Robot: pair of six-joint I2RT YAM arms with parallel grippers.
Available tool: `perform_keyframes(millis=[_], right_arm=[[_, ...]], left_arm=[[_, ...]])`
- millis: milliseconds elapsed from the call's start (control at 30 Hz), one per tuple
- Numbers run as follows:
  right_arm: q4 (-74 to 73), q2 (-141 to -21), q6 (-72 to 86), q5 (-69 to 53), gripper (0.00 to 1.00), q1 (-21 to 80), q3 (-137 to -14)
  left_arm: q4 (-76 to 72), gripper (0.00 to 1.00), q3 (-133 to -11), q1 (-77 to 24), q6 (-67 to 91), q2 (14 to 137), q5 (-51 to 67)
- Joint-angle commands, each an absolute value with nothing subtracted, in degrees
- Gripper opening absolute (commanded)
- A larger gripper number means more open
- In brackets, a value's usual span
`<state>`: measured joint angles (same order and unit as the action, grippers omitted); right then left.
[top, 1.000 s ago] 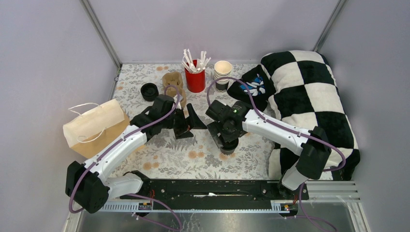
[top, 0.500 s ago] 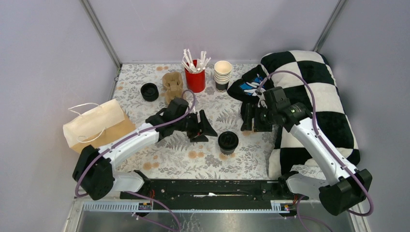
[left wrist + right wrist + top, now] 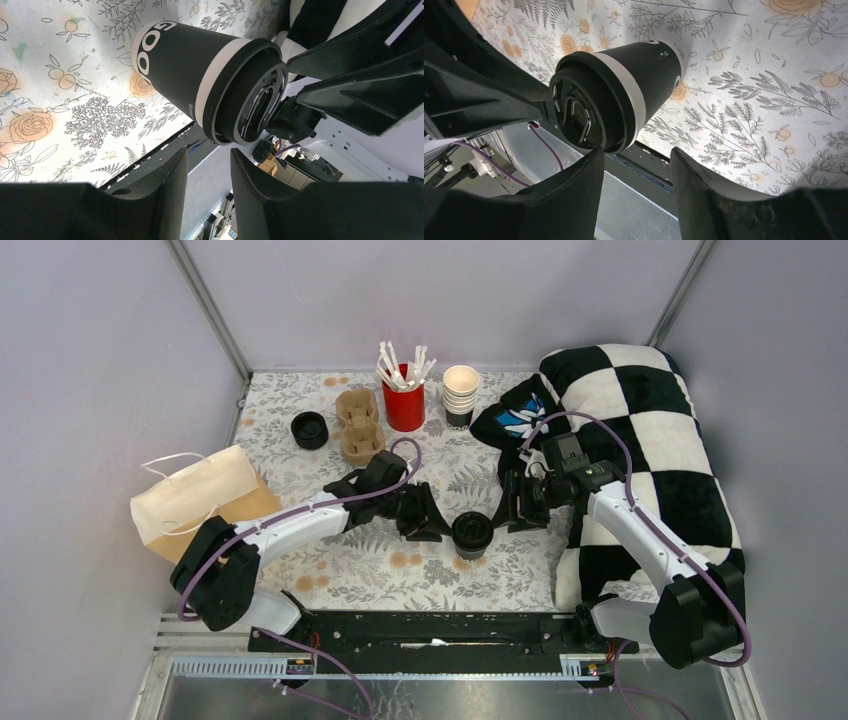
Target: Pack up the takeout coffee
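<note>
One takeout coffee cup [image 3: 471, 533] with a black lid stands upright near the table's middle front. It shows as a dark cup [image 3: 180, 65] in the left wrist view and again as a dark cup [image 3: 644, 85] in the right wrist view. A stack of black lids sits at the back left. My left gripper [image 3: 436, 526] sits just left of the middle cup and my right gripper [image 3: 504, 512] just right of it. The left gripper [image 3: 207, 172] and the right gripper [image 3: 636, 172] are both partly open, with nothing between their fingers. One right finger [image 3: 579, 195] is close to the lid's rim.
A brown paper bag [image 3: 195, 502] lies at the left. A cardboard cup carrier [image 3: 358, 423], a red cup of white sticks [image 3: 404, 400] and a stack of cream cups [image 3: 460, 395] stand at the back. A checkered cushion [image 3: 640, 450] fills the right side.
The left arm has reached right, up to the middle cup. The right arm lifted off that cup, swung right, then came back beside it. Both grippers' jaws have narrowed.
</note>
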<state>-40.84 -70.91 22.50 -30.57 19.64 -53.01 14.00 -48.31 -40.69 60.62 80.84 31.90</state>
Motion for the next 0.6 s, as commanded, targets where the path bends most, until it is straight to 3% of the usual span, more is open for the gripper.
perform_keyframes(millis=[0,567], right_arm=[[-37.9,-71.6,21.6,-34.2,0.58,19.4,-51.9],[-37.6,-72.0,21.0,-32.8,0.51,19.3,-51.5]], left_arm=[[11.3,0.4,-50.0,-41.0,60.0,82.5,31.0],[11.5,0.4,-49.6,-41.1,60.2,81.6,30.2]])
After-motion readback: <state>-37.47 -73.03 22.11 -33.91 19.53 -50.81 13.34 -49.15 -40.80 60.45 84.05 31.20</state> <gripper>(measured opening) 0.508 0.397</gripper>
